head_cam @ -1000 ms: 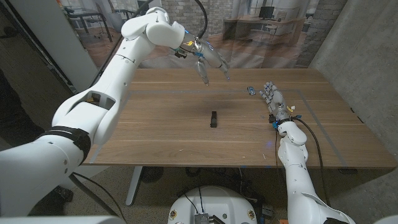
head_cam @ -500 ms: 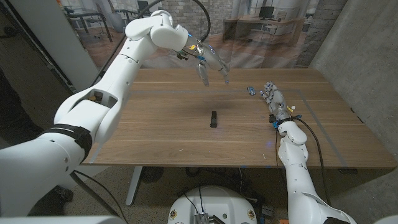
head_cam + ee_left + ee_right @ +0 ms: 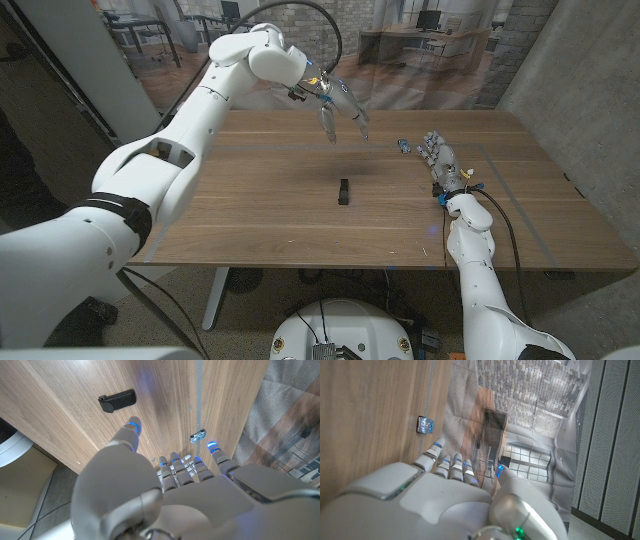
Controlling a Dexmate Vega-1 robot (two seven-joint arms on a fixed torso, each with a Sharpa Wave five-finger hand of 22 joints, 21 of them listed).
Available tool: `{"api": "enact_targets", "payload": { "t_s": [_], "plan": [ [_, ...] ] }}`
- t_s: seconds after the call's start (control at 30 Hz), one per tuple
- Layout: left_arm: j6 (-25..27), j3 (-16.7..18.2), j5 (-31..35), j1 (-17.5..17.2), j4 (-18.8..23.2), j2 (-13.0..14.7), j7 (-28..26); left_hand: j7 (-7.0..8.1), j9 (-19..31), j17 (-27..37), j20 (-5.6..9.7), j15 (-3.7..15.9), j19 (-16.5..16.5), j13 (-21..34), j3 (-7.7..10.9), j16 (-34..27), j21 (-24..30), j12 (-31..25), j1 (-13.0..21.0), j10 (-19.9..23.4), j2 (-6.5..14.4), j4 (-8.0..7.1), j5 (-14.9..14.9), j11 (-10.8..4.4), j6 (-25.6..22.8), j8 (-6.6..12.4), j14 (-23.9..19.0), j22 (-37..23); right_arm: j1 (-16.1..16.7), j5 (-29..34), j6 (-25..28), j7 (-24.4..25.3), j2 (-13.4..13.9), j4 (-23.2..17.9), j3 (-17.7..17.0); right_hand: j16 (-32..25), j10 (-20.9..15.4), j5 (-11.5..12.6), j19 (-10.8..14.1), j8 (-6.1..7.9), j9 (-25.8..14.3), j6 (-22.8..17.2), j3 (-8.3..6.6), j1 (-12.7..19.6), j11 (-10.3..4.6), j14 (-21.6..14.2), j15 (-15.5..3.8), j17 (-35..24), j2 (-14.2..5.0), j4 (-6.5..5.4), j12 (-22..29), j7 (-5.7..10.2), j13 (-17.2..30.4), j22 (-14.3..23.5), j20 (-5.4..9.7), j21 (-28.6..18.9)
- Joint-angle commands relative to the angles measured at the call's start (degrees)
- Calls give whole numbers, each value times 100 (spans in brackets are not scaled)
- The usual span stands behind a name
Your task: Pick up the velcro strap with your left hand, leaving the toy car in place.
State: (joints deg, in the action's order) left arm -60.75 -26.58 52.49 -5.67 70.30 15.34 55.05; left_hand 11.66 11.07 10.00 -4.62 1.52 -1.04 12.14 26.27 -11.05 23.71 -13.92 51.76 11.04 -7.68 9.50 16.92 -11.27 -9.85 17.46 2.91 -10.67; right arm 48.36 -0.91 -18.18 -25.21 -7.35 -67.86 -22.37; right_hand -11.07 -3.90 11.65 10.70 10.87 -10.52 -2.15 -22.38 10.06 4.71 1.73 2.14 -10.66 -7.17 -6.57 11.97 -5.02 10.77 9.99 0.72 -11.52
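Note:
The velcro strap [image 3: 343, 190] is a small black strip lying near the middle of the wooden table [image 3: 250, 210]; the left wrist view has the strap [image 3: 116, 400] beyond the fingertips. My left hand [image 3: 339, 108] hovers above the table's far side, behind the strap, fingers spread and holding nothing. The toy car [image 3: 403, 147] is a tiny blue-grey thing at the far right, and it appears as the toy car [image 3: 198, 436] and the toy car [image 3: 425, 425] in the wrist views. My right hand [image 3: 437, 158] stays just right of the car, fingers extended, holding nothing.
A faint taped line [image 3: 520, 205] runs along the table's right side. Grey walls stand to the right, and a printed cloth backdrop is behind the far edge. The table's near edge [image 3: 350, 265] runs across the front.
My left arm has drifted a little to the right, the hand staying in the air with nothing in it. The strap, the car and the right hand have not moved.

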Motion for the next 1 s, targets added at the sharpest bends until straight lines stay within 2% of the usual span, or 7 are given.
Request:
{"api": "enact_targets", "payload": {
  "t_s": [0.03, 0.37, 1.0],
  "plan": [
    [-172, -128, 156, 136, -507, -93, -274, 16, 14, 20, -43, 6, 4, 23, -74, -12, -27, 24, 99, 41, 1, -19, -24, 14, -43, 38, 10, -17, -115, 40, -45, 24, 22, 196, -18, -7, -36, 25, 52, 42, -12, -47, 0, -21, -6, -31, 21, -6, 29, 8, -22, -18, 33, 15, -10, -22],
    [-244, -201, 213, 202, -743, -139, -363, -4, 14, 21, -54, 25, 0, 32, -173, -12, -62, 32, 152, 94, 20, -50, -39, 41, -99, 63, -2, -21, -263, 91, -244, 20, 67, 458, 3, -4, -36, 31, 57, 39, -12, -49, -1, -28, -11, -34, 18, -4, 30, 13, -26, -19, 33, 15, 6, -22],
    [-428, -293, 463, 219, -933, -108, -691, -34, 13, 22, -74, 38, -2, 47, -311, -9, -112, 57, 229, 119, 53, -78, -51, 74, -130, 76, -26, -26, -268, 156, -414, 120, 74, 400, 106, -2, -61, 44, 80, 37, -11, -65, -7, -29, 2, -59, 10, 4, 37, 35, -27, -13, 33, 14, 16, -26]
  ]
}}
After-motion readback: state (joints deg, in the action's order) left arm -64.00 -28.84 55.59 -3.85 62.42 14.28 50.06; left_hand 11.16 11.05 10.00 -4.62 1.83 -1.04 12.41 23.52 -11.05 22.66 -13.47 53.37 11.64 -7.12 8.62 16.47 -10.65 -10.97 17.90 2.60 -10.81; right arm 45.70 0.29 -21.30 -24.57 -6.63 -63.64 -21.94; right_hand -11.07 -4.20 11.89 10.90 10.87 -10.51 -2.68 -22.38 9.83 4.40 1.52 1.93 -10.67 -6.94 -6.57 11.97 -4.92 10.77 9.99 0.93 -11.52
